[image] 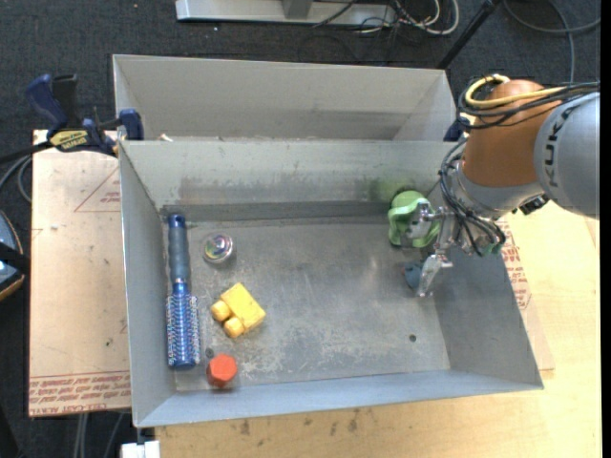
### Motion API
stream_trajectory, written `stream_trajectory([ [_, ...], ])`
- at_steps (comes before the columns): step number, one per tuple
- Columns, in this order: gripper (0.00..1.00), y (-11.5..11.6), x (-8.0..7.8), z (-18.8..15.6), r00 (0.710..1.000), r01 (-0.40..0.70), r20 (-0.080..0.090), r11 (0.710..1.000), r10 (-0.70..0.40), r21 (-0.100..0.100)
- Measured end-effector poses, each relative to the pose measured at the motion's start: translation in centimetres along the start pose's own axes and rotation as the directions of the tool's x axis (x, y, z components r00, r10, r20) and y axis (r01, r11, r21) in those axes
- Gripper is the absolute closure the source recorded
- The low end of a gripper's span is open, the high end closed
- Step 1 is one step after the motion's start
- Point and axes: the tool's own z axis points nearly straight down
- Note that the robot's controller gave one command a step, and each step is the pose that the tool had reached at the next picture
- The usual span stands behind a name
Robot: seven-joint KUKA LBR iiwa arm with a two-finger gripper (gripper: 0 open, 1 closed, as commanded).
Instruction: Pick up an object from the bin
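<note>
Grey metal bin (286, 170), scuffed floor, on light wooden table.
Left wall: one blue hairbrush (181, 303), one silver knob (219, 247), one yellow block (237, 310), one red cap (221, 369). Right wall: one green object (406, 216) beside gripper (426, 277), grip state cannot be told.

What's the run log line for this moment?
gripper: over right side of bin | nearest: green round thing, beside it | grasp: unconfirmed | left side: blue brush, yellow block, red piece

Blue hairbrush (181, 303), yellow block (238, 310), orange-red cap (221, 369) (also a green lump (406, 213)), grey bin (325, 299).
</note>
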Motion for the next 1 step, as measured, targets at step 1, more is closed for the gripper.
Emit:
stream_trajectory([
  [1, 0.0, -0.61, -0.42, 0.34, 0.963, 0.269, 0.003, 0.963, -0.269, 0.011],
])
